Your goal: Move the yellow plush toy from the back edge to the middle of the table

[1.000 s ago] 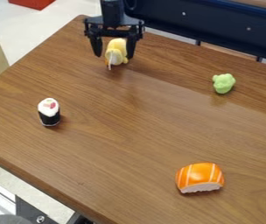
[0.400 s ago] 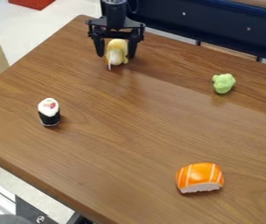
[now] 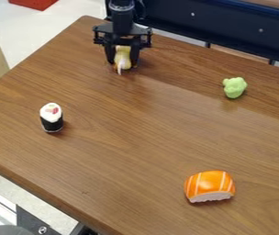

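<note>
Rn, yellow toy [image 3: 123, 56] lies btwn fingers of end effector [image 3: 123, 64], long axis approx twd camera, crosswise to their closing line; end effector clenched on it

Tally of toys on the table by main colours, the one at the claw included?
Yellow: 1, toy at the claw
Green: 1, lumpy toy
Orange and white: 1, striped sushi
Black and white: 1, sushi roll
Total: 4
</note>
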### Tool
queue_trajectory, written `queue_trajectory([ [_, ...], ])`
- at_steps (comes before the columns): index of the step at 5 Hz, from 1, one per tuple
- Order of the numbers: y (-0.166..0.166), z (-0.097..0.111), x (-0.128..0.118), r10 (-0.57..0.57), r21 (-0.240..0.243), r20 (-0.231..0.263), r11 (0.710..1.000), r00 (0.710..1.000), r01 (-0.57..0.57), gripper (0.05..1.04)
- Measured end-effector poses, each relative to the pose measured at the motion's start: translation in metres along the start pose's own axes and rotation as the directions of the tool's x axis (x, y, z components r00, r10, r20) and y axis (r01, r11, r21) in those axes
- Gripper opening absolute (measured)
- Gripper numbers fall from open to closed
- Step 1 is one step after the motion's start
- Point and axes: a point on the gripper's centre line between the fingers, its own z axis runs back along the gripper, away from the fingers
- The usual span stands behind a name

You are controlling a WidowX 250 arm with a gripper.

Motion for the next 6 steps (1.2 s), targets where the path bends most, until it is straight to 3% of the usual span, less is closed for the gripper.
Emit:
queue_trajectory([
  [1, 0.002, -0.002, -0.003, -0.009, -0.032, 0.005, 0.999, 1.0, 0.009, 0.408],
  [3, 0.001, 0.004, -0.023, -0.045, -0.075, -0.044, 0.996, 0.998, 0.042, 0.401],
  [4, -0.001, 0.022, -0.031, -0.067, -0.113, -0.067, 0.992, 0.996, 0.06, 0.401],
  [6, -0.002, 0.047, -0.05, -0.092, -0.148, -0.036, 0.985, 0.995, 0.086, 0.401],
])
